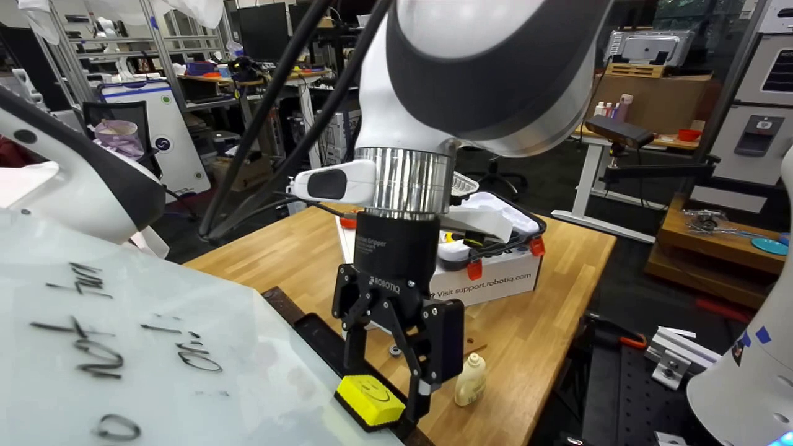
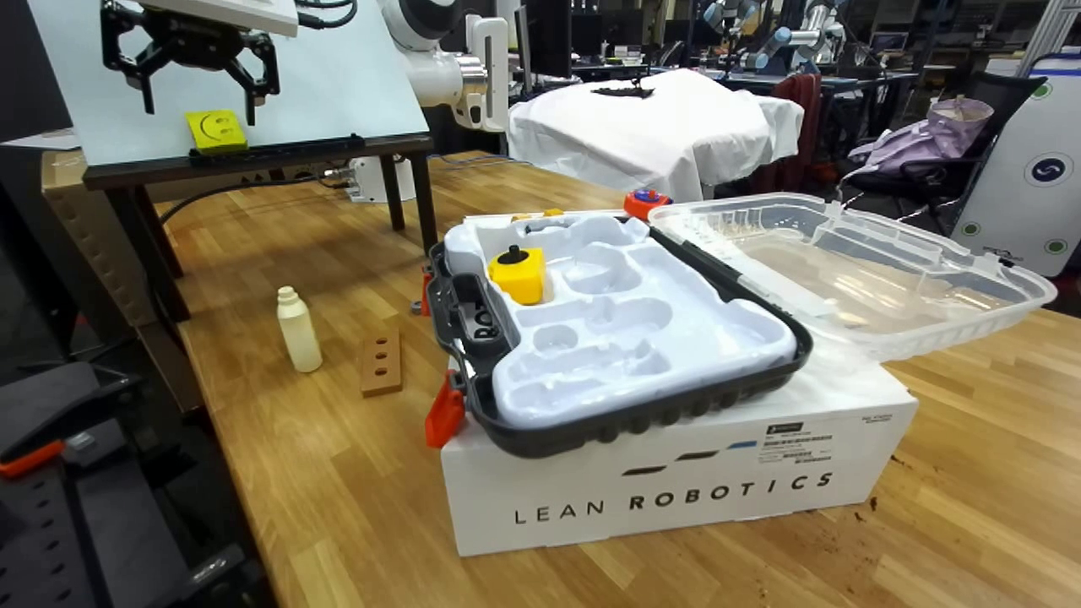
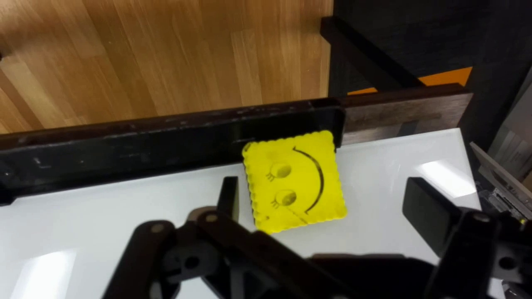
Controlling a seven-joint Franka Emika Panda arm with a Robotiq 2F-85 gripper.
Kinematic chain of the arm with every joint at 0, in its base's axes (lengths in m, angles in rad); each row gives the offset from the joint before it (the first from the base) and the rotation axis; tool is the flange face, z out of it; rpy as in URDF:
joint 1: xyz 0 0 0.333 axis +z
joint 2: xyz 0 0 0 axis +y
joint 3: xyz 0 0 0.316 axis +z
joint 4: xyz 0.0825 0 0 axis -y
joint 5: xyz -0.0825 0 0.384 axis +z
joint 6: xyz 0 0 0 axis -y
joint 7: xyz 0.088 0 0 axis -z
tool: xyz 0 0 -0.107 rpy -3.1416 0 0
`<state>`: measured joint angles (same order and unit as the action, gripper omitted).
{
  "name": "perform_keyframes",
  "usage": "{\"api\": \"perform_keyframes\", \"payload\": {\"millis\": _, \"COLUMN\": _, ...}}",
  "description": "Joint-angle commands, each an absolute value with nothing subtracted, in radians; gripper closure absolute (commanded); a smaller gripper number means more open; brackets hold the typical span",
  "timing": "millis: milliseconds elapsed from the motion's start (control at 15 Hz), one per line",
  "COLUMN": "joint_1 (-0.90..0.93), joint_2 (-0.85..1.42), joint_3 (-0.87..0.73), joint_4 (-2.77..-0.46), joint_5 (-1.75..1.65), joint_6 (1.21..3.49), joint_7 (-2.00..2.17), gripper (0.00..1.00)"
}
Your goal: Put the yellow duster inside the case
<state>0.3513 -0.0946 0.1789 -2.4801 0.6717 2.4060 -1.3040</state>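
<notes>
The case [image 2: 714, 333] stands open, its lid [image 2: 870, 253] laid back between two and three o'clock in an exterior view; grasp, carry and placing all seem to remain. In the wrist view the yellow duster [image 3: 295, 182] rests on the whiteboard [image 3: 124, 220], overlapping the dark tray [image 3: 124, 161] toward twelve o'clock. The gripper [image 3: 324, 203], fingers spread wide, holding nothing, has a wider gap at the duster's three o'clock than nine. The case offers room toward five o'clock (a yellow block [image 2: 518, 277] takes ten).

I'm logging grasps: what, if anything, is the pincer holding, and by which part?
Nothing: the pincer is open, with gaps either side of the smiley-faced yellow duster.
</notes>
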Motion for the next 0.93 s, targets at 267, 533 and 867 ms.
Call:
{"api": "perform_keyframes", "payload": {"millis": 267, "joint_1": 0.324, "joint_2": -0.039, "joint_3": 0.197, "joint_4": -2.445, "joint_5": 0.694, "joint_6": 2.43, "joint_7": -1.363, "gripper": 0.0}}
{"api": "perform_keyframes", "payload": {"millis": 533, "joint_1": 0.319, "joint_2": -0.018, "joint_3": 0.201, "joint_4": -2.431, "joint_5": 0.703, "joint_6": 2.435, "joint_7": -1.373, "gripper": 0.0}}
{"api": "perform_keyframes", "payload": {"millis": 867, "joint_1": 0.316, "joint_2": 0.003, "joint_3": 0.21, "joint_4": -2.421, "joint_5": 0.717, "joint_6": 2.44, "joint_7": -1.377, "gripper": 0.0}}
